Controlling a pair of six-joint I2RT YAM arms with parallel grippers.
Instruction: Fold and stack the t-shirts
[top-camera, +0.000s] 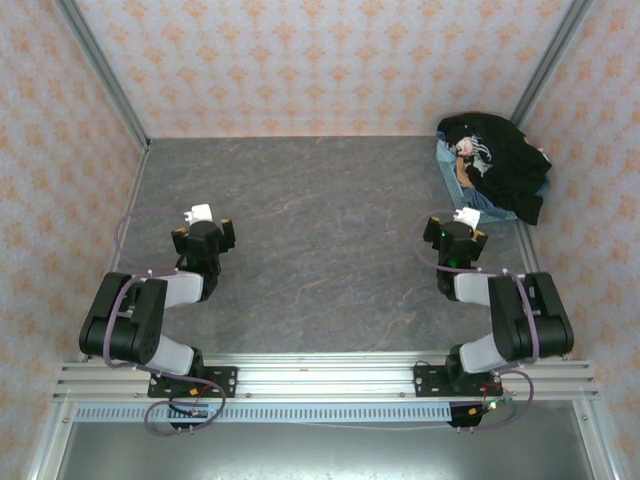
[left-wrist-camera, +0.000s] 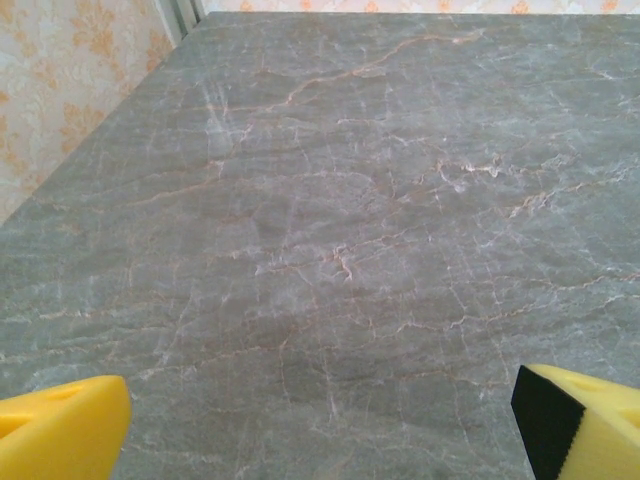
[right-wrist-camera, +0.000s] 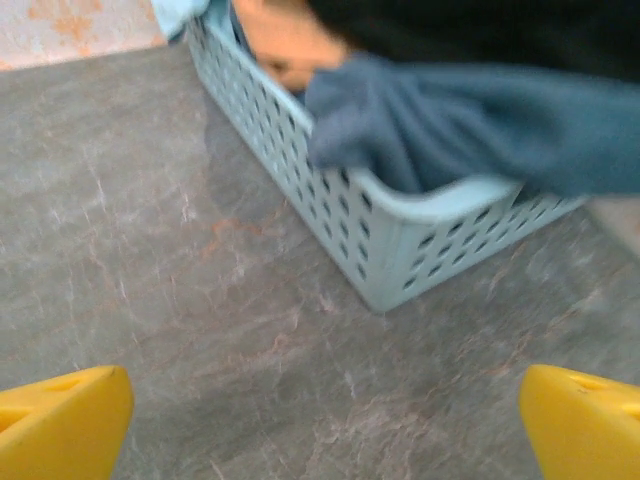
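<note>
Top external showed nothing folded yet: t-shirts (top-camera: 500, 160) heaped in the basket (top-camera: 488, 207) at two o'clock, left gripper (top-camera: 203, 225) and right gripper (top-camera: 456, 228) spread empty over the bench (top-camera: 330, 250).

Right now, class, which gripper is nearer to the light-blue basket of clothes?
Right. The right gripper hovers just short of the basket's near corner, facing it; the left gripper is far off to the basket's left.

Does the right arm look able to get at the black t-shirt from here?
Probably yes: the right gripper, open, faces the basket across bare table, and the black t-shirt lies heaped on top.
</note>
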